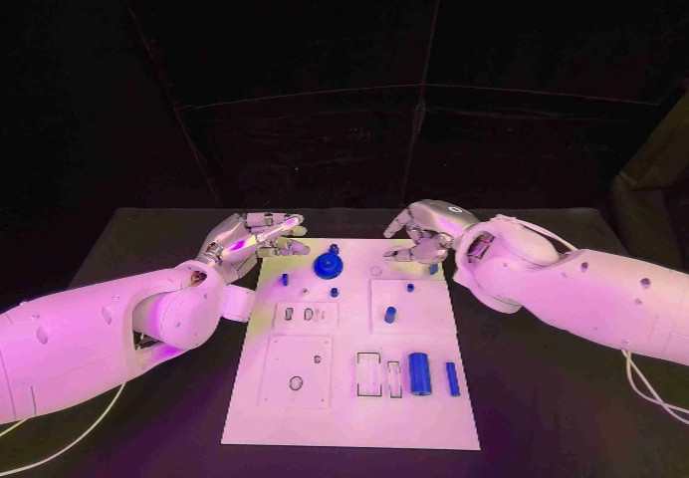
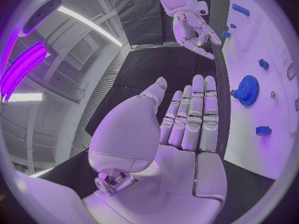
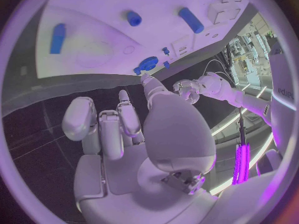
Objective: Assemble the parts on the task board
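The white task board (image 1: pixel 351 408) lies in the middle of the black table. A blue gear (image 1: pixel 329 264) stands near its far end, with small blue pegs (image 1: pixel 285 280) around it. Two blue cylinders (image 1: pixel 419 373) lie near the front right. My left hand (image 1: pixel 256 239) hovers off the board's far left corner, fingers stretched out flat, holding nothing; its wrist view shows the palm (image 2: pixel 187 119) beside the gear (image 2: pixel 248 90). My right hand (image 1: pixel 419 234) hangs over the far right corner, fingers loosely bent and apart, nothing in them (image 3: pixel 137 129).
Raised white plates with slots and holes (image 1: pixel 298 370) sit on the board's left half, and open rectangular slots (image 1: pixel 369 373) near the front. Another blue peg (image 1: pixel 389 315) lies on the right plate. Black table (image 1: pixel 546 398) surrounds the board.
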Controlling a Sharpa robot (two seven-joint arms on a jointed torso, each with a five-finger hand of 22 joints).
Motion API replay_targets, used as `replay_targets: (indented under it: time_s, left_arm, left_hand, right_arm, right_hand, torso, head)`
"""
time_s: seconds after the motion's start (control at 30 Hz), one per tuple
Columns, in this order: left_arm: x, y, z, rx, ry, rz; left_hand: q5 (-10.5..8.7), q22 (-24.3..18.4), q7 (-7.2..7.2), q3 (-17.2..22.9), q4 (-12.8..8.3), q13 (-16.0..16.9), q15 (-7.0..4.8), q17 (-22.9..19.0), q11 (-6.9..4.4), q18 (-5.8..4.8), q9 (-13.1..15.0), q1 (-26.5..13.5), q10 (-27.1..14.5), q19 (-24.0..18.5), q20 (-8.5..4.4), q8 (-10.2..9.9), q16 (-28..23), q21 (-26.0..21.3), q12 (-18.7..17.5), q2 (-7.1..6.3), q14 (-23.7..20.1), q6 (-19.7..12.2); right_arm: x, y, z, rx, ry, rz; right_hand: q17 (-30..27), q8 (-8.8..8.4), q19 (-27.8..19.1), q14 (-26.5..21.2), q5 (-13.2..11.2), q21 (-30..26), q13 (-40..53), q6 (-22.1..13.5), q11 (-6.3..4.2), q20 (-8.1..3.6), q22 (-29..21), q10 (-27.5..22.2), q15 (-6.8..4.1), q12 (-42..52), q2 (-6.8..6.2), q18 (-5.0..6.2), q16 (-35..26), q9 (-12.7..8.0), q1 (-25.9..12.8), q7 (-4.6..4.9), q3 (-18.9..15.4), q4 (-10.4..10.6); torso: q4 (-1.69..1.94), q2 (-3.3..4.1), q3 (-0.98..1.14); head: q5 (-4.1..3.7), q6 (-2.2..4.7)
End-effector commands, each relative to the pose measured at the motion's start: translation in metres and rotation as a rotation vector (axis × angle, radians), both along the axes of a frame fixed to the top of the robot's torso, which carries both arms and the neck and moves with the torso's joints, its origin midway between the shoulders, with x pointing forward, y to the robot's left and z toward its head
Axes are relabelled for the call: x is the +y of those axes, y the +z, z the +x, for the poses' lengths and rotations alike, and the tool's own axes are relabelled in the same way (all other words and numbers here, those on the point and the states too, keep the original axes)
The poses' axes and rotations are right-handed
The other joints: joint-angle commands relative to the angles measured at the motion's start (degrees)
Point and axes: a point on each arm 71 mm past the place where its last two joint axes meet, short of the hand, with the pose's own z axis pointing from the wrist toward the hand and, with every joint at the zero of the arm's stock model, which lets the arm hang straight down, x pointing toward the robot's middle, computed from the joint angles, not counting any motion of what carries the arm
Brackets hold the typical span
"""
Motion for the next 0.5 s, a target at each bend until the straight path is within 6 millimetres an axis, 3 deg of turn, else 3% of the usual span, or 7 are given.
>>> replay_targets:
  time_s: [0.03,0.17,0.2,0.3,0.4,0.5]
  left_arm:
    - [0.000,0.001,0.001,0.001,-0.008,-0.005]
    - [-0.001,0.001,0.001,0.000,-0.010,-0.006]
    - [-0.001,0.000,0.001,0.000,-0.011,-0.006]
    - [-0.002,0.000,0.002,0.000,-0.013,-0.007]
    - [-0.002,0.000,0.002,0.000,-0.012,-0.006]
    - [-0.002,0.000,0.003,0.000,-0.013,-0.007]
  left_hand:
    - [-0.08,-0.1,0.07,0.1,-0.3,-0.1,0.06,0.1,-0.11,0.29,0.0,-0.2,-0.4,0.3,0.15,-0.4,-0.3,-0.2,-0.3,0.57,-0.4,-0.5]
    - [-0.08,-0.1,0.07,0.1,-0.3,-0.1,0.06,0.1,-0.11,0.29,0.0,-0.2,-0.4,0.3,0.15,-0.4,-0.3,-0.2,-0.3,0.57,-0.4,-0.5]
    - [-0.08,-0.1,0.07,0.1,-0.3,-0.1,0.06,0.1,-0.11,0.29,0.0,-0.2,-0.4,0.3,0.15,-0.4,-0.3,-0.2,-0.3,0.57,-0.4,-0.5]
    - [-0.07,-0.1,0.06,0.1,-0.4,-0.1,0.06,0.1,-0.11,0.29,0.0,-0.1,-0.4,0.3,0.16,-0.4,-0.3,-0.3,-0.3,0.58,-0.5,-0.5]
    - [-0.07,-0.1,0.06,0.1,-0.4,-0.1,0.06,0.1,-0.11,0.29,0.0,-0.1,-0.4,0.3,0.16,-0.4,-0.3,-0.3,-0.3,0.58,-0.5,-0.5]
    - [-0.07,-0.1,0.06,0.1,-0.4,-0.1,0.06,0.1,-0.11,0.29,0.0,-0.1,-0.4,0.3,0.16,-0.4,-0.3,-0.3,-0.3,0.58,-0.5,-0.5]
  right_arm:
    - [-0.023,0.003,-0.001,0.078,0.019,0.173]
    - [-0.047,0.002,0.000,0.083,0.010,0.184]
    - [-0.053,0.001,0.001,0.084,0.008,0.185]
    - [-0.065,-0.001,0.003,0.085,0.000,0.185]
    - [-0.075,-0.007,0.005,0.092,-0.012,0.184]
    - [-0.080,-0.014,0.006,0.100,-0.025,0.181]
  right_hand:
    - [4.1,0.14,0.0,3.6,0.4,-0.4,-0.2,0.2,-0.09,0.06,-0.1,-0.2,0.08,-0.5,-0.07,-0.32,0.0,0.0,1.0,0.11,-0.1,-0.6]
    - [4.2,-0.17,-0.2,3.6,-0.4,-0.5,-0.4,-0.5,0.03,0.08,-0.3,-0.5,0.15,-0.8,-0.35,-0.31,0.0,-0.1,1.8,0.27,-0.4,-1.2]
    - [4.4,-0.32,-0.2,3.6,-1.8,-0.6,-0.6,-1.1,0.15,0.13,-0.4,-0.6,0.24,-1.0,-0.55,-0.30,0.1,-0.2,1.6,0.38,-0.9,-1.2]
    - [4.7,-0.31,-0.3,3.7,-4.5,-0.7,-0.9,-2.5,0.41,0.35,-0.6,-0.9,0.47,-1.4,-0.87,-0.27,0.2,-0.2,1.2,0.62,-3.0,-0.6]
    - [4.8,-0.25,-0.3,3.7,-4.8,-0.7,-1.0,-2.7,0.47,0.42,-0.6,-1.0,0.54,-1.5,-0.78,-0.27,0.2,-0.2,1.6,0.71,-3.6,-0.6]
    - [4.9,-0.17,-0.3,3.7,-4.5,-0.7,-0.9,-2.8,0.51,0.47,-0.5,-1.0,0.57,-1.5,-0.44,-0.28,0.2,-0.2,2.0,0.75,-3.8,-0.7]
  torso:
    - [-0.54,-0.26,0.22]
    - [-0.53,-0.29,0.35]
    - [-0.45,-0.24,0.32]
    - [-0.42,-0.19,0.37]
    - [-0.60,-0.22,0.27]
    - [-0.46,-0.19,0.11]
  head:
    - [-0.41,0.26]
    - [-1.08,0.36]
    - [-1.63,0.42]
    - [-2.25,0.55]
    - [-2.43,0.54]
    - [-2.69,0.45]
